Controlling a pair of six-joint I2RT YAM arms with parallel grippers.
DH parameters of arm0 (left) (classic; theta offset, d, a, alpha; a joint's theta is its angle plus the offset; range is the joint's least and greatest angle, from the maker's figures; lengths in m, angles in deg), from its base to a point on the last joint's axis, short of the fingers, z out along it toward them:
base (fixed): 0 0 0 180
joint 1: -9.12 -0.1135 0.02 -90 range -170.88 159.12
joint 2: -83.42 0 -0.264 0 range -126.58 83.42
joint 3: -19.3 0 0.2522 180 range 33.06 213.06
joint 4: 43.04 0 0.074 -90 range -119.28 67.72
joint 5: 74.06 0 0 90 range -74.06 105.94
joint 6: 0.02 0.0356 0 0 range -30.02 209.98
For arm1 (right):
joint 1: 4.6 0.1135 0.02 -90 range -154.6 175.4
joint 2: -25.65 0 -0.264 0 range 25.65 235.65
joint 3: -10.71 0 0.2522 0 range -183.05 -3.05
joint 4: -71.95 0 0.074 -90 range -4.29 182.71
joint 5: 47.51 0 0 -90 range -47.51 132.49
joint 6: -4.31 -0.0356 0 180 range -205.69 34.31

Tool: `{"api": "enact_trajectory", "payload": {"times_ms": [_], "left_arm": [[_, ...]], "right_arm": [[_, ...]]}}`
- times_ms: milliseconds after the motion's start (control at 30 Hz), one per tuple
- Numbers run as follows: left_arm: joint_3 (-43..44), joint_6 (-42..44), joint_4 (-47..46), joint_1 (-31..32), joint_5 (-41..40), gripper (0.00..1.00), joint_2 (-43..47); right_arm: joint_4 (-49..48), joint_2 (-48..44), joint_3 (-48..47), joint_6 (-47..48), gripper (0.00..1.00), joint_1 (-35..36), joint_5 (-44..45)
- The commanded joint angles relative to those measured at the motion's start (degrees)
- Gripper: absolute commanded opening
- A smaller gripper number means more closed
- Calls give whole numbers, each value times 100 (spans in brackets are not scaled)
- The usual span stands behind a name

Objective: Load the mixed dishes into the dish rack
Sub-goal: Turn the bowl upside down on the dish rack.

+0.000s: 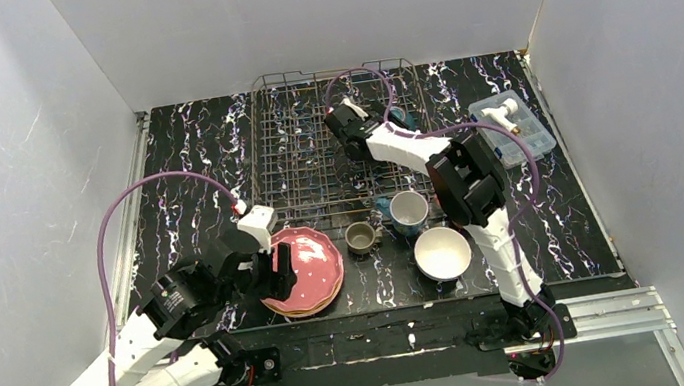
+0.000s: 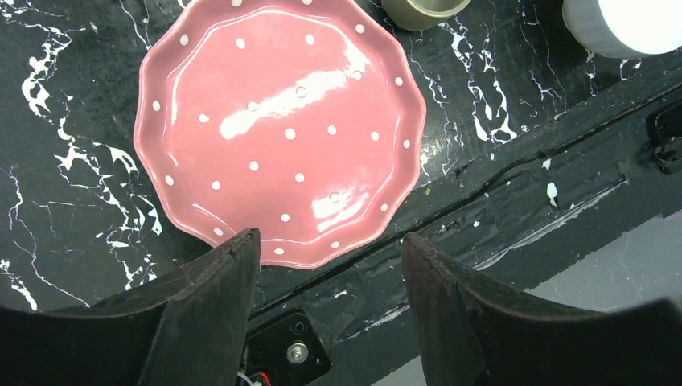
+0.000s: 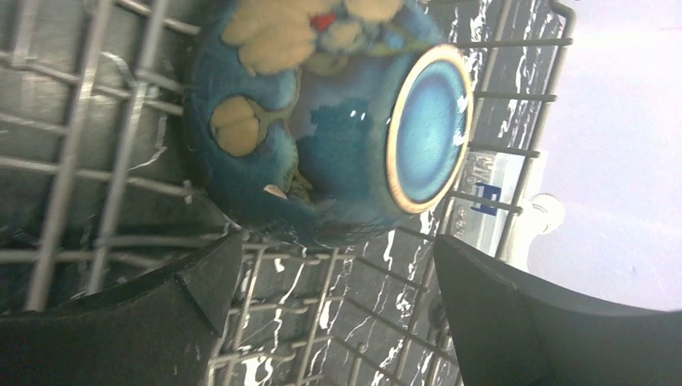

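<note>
The left tool (image 2: 330,237) is being held open and empty above the pink plate (image 2: 281,121), just before the rack (image 1: 292,150). The right tool (image 3: 336,241) is being held wide and empty above the teal bowl (image 3: 322,121), which is being propped on its side inside the rack.

Pink plate (image 2: 281,129) (white dots); teal bowl (image 3: 322,137)

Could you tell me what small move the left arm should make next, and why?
Probably lower the left gripper onto the pink plate's near rim and close. Its jaws stand open with that rim showing between them, nothing is held, and the plate lies outside the dish rack.
</note>
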Motion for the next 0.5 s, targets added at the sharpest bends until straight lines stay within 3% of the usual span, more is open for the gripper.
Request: {"api": "enact_trajectory", "payload": {"times_ms": [0,267,467], "left_arm": [[-13,85,-54,3,-18,65,54],[67,80,-19,0,-20,65,-44],[427,77,136,-2,-477,66,-286]], "right_arm": [[243,-462,-40,-371,98,119,-379],[428,-693,27,-525,98,120,-678],[468,-905,-28,-645,98,113,-897]]}}
